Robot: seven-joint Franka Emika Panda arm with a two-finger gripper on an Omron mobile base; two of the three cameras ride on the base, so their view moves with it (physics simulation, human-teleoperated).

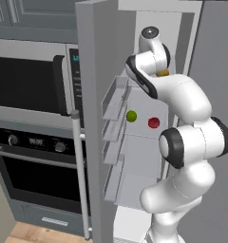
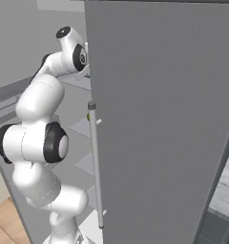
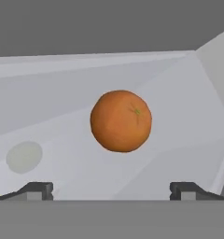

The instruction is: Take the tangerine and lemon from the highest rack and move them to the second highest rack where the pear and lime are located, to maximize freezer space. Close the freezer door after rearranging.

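Tangerine sits in freezer ahead of end effector, fingers apart.

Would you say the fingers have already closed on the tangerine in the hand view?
No, the fingers stand wide apart, with the tangerine lying ahead on the pale shelf, untouched.

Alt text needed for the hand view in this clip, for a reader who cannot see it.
An orange tangerine sits on a pale grey freezer shelf, centred ahead of the gripper, whose two dark fingertips stand wide apart at the bottom, not touching the fruit. The shelf's back and side walls meet at the upper right.
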